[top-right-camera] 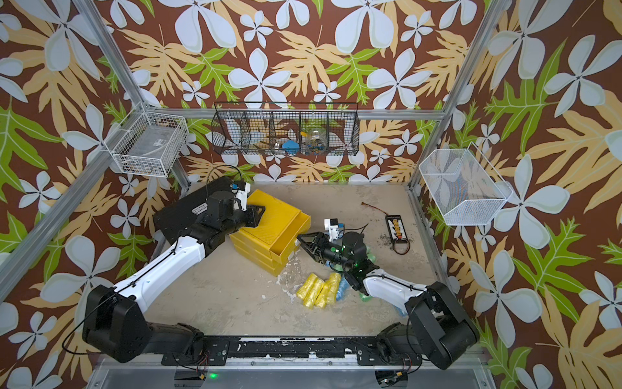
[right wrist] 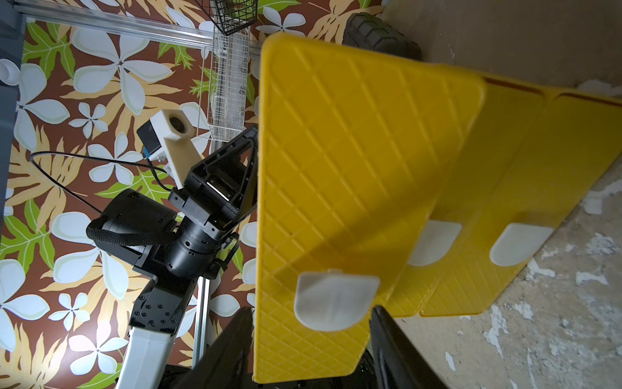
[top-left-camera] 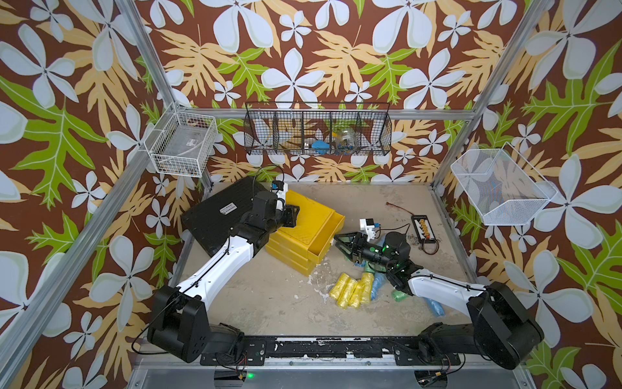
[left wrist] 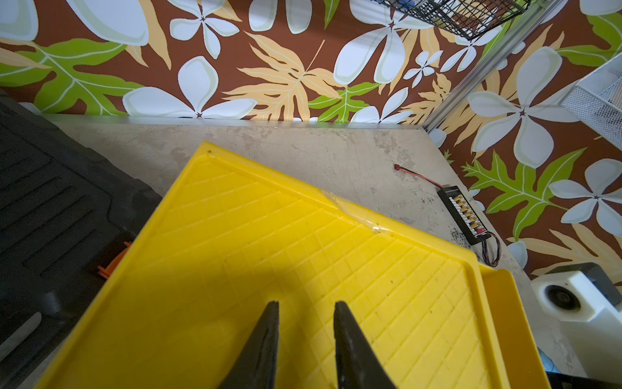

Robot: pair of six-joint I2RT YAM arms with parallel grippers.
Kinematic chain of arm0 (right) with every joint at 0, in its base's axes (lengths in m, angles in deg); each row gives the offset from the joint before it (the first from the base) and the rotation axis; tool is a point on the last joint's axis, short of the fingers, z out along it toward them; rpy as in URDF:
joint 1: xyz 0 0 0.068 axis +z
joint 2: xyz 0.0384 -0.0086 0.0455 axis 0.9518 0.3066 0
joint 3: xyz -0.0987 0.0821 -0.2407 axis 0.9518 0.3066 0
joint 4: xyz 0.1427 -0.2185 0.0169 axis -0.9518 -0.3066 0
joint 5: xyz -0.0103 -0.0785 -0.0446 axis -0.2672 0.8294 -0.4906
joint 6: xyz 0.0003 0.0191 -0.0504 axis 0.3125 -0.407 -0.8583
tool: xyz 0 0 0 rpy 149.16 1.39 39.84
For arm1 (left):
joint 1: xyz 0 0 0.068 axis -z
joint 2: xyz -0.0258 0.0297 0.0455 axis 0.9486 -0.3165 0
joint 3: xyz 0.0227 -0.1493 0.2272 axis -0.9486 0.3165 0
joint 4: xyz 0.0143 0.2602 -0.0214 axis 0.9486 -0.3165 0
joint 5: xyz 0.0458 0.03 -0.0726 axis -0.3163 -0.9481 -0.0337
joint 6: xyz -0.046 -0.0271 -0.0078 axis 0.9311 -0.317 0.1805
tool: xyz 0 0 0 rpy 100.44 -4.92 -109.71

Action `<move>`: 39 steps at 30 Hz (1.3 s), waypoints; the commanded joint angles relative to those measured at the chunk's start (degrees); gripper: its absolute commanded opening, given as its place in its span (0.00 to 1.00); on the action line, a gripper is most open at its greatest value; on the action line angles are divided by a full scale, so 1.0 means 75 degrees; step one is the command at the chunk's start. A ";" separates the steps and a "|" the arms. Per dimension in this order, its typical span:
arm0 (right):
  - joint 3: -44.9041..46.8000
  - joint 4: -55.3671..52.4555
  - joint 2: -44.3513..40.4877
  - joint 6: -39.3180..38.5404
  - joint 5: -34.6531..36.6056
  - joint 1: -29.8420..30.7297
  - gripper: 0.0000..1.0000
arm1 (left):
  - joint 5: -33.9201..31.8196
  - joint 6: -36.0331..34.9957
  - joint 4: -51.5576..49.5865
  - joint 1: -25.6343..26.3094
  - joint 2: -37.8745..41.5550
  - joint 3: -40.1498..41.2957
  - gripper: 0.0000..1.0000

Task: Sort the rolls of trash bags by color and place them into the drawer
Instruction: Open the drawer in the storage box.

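On the counter point(top-left-camera: 269, 313): yellow plastic cube-shaped chest of three stacked drawers point(top-left-camera: 309, 225), set askew, its back close to a flat black ribbed tool case point(top-left-camera: 215, 215).
Top drawer point(top-left-camera: 328, 235): stands part-way out, no roll seen in the exposed strip; the lower two fronts sit flush in the right wrist view.
Rolls: small crinkly thin-plastic cylinders lying loose on the counter by the right arm. The yellow rolls point(top-left-camera: 348, 291) are bunched side by side, the light blue rolls point(top-left-camera: 376, 286) just beside them, and a green roll point(top-left-camera: 399, 295) is partly under the arm. None sorted yet.
Left tool point(left wrist: 306, 304): jaws drawn in, nothing between them, tips on the chest's top panel; looks like bracing.
Right tool point(top-left-camera: 338, 243): jaws apart, straddling the white tab handle point(right wrist: 336, 299) on the top drawer's front; cannot tell if they touch it.
Materials: chest is hard glossy plastic with a moulded diamond grid; tabs are smooth, rounded and small; counter is worn and patchy.
Risk 1: the tab is slick and shallow, so the jaws could slip off on a pull.
Risk 2: the chest looks light and could slide or tip if the bracing is weak; an overpulled drawer could drop out.
Risk 3: the rolls are soft and round, likely to roll or squash; the arm above them could sweep the colours together.
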 commanded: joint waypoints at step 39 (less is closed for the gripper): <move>0.0097 0.1820 0.0904 0.0522 0.0139 0.0010 0.41 | 0.0037 -0.0050 -0.1267 -0.0007 -0.0045 0.0130 0.32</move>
